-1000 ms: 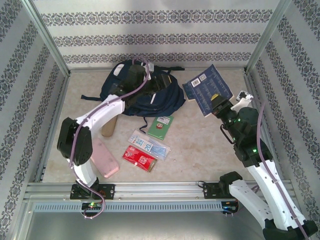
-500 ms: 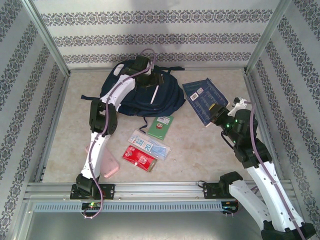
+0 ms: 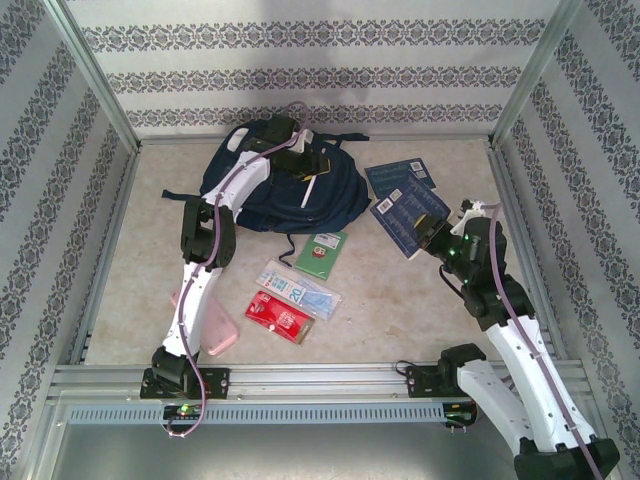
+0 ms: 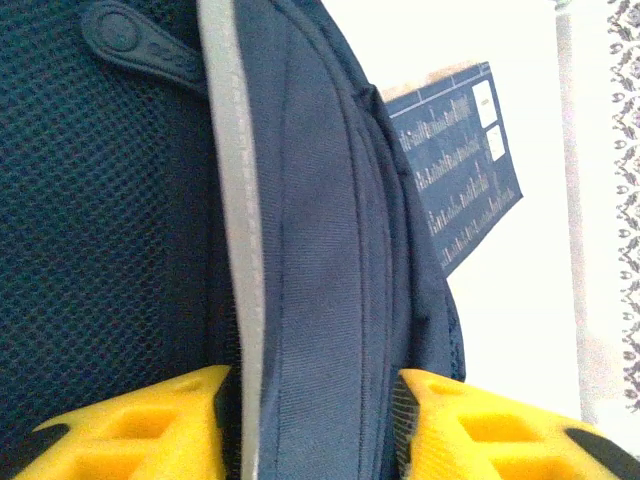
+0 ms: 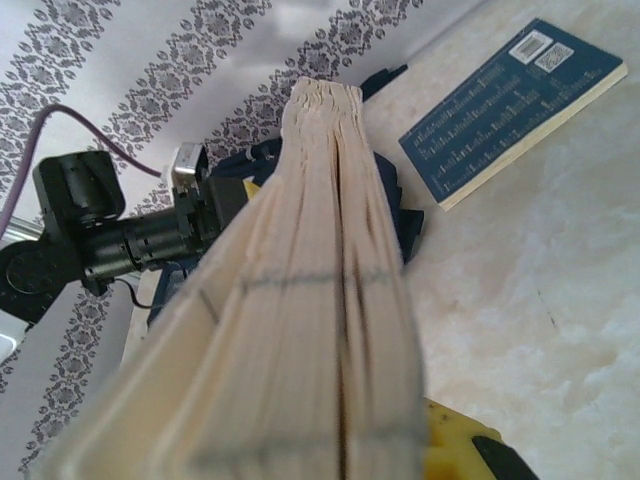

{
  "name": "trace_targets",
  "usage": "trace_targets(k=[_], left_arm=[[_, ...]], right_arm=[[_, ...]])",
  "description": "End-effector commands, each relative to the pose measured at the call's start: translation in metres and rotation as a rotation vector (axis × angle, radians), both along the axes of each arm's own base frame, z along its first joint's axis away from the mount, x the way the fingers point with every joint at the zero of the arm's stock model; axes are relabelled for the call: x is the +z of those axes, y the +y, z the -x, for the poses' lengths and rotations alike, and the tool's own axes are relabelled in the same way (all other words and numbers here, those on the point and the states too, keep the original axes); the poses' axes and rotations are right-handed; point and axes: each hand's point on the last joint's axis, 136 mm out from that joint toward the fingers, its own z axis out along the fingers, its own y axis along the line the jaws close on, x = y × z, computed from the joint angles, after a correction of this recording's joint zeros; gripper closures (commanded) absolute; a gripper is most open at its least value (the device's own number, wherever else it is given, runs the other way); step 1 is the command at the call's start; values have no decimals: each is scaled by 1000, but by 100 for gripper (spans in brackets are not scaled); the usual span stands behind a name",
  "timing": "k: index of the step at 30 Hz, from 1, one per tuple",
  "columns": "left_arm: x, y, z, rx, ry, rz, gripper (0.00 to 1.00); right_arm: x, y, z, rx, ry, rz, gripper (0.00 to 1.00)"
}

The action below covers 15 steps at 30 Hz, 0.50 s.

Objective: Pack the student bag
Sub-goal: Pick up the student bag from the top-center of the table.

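The navy student bag [image 3: 270,190] lies at the back of the table. My left gripper [image 3: 300,160] reaches over its top. In the left wrist view the yellow fingers [image 4: 150,430] are on both sides of a fold of the bag [image 4: 320,250] beside a grey strip, and the left gripper [image 4: 315,385] is still closing on that fold. My right gripper [image 3: 432,238] is shut on a blue book [image 3: 405,218], held tilted to the right of the bag. The right wrist view looks along the book's cream page edges [image 5: 320,300], with one yellow finger [image 5: 465,445] beside them.
A second blue book [image 3: 400,178] [image 5: 510,95] lies flat behind the held one. In front of the bag lie a green packet [image 3: 322,253], a clear packet [image 3: 297,287], a red packet [image 3: 279,316] and a pink case [image 3: 212,328]. Metal frame posts and patterned walls enclose the table.
My left arm stretched out over the bag and its jaws closed in on the fold. My right gripper carried its book nearer and lower, uncovering the second book behind it.
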Motion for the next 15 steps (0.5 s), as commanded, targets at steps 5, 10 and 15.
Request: trace_targets(k=[5, 10, 15], left_arm=[[-4, -23, 5, -65, -11, 49, 68], [-25, -21, 4, -52, 17, -16, 61], [-40, -12, -1, -31, 18, -86, 62]], right_arm=[[9, 8, -10, 32, -47, -46, 100], [1, 8, -10, 34, -25, -50, 100], [3, 8, -8, 41, -25, -55, 100]])
